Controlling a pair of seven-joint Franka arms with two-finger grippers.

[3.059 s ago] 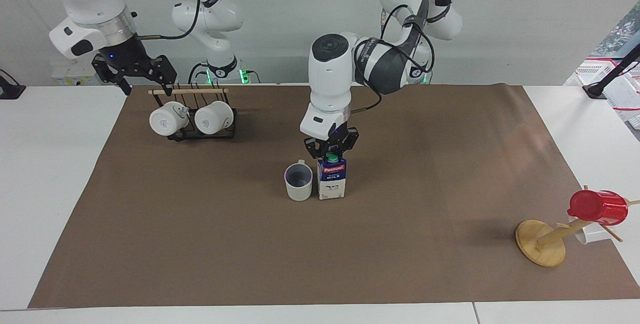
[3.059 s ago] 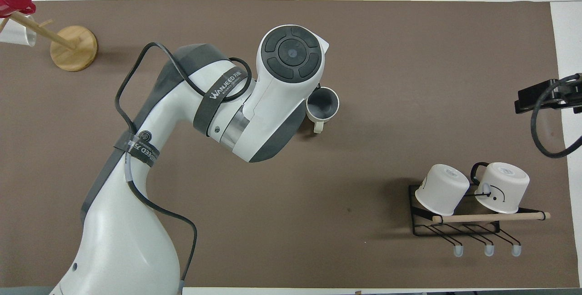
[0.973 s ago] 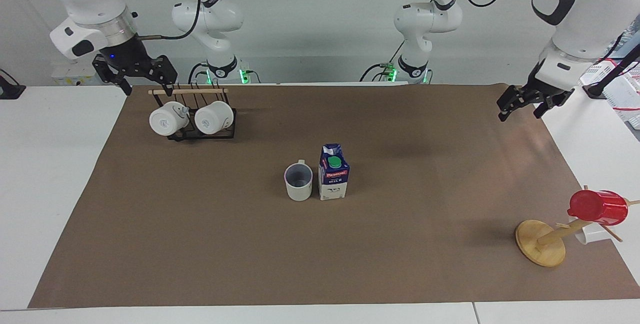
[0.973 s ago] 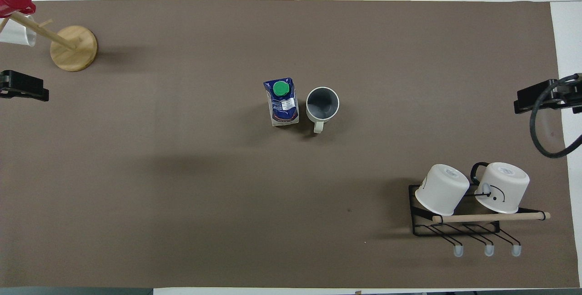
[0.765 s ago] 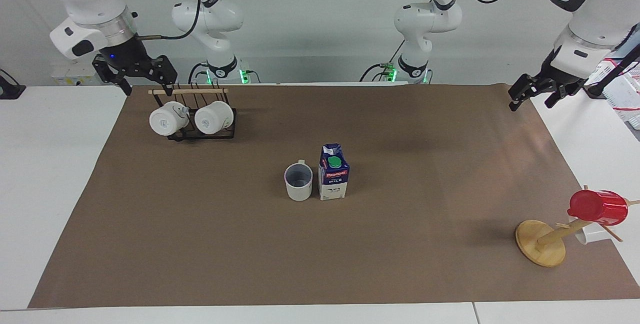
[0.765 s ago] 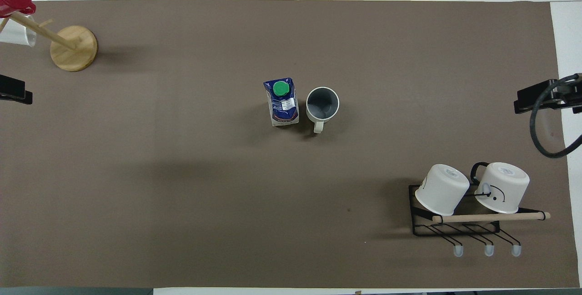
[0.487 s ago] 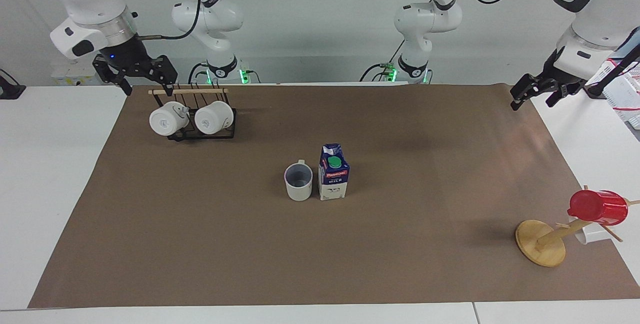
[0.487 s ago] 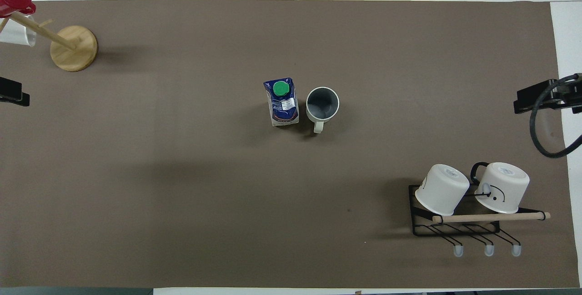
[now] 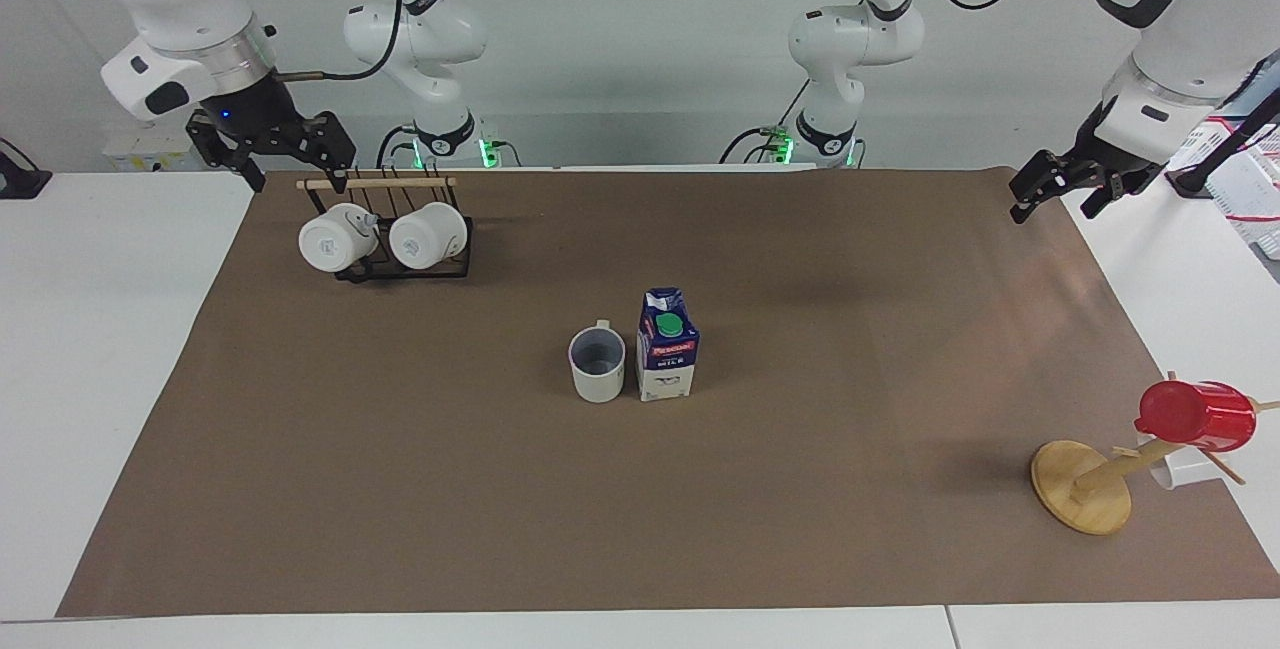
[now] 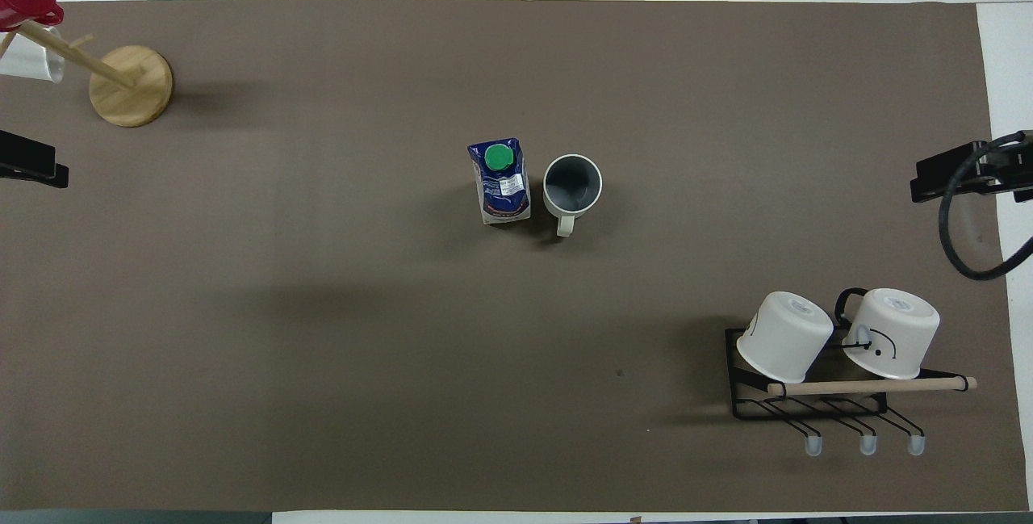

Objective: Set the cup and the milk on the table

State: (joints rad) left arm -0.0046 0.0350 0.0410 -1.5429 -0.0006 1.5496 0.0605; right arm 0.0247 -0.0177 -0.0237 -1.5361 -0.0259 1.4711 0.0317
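The cup (image 9: 597, 365), off-white with a grey-blue inside, stands upright on the brown paper in the middle of the table (image 9: 110, 349). The milk (image 9: 667, 346), a blue and white carton with a green cap, stands upright right beside it, toward the left arm's end. Both show in the overhead view, the cup (image 10: 572, 185) and the milk (image 10: 500, 182). My left gripper (image 9: 1052, 207) is open and empty, raised over the paper's edge at the left arm's end. My right gripper (image 9: 295, 172) is open and empty, raised beside the mug rack, and waits.
A black wire rack (image 9: 400, 269) with two white mugs (image 9: 385, 239) stands near the robots at the right arm's end. A wooden stand (image 9: 1080, 486) with a red cup (image 9: 1195, 416) stands at the left arm's end, farther from the robots.
The left gripper has let go of the milk and drawn back to the left arm's end of the table. In the last half second it only shifted slightly. Cup, milk and right arm are unmoved.
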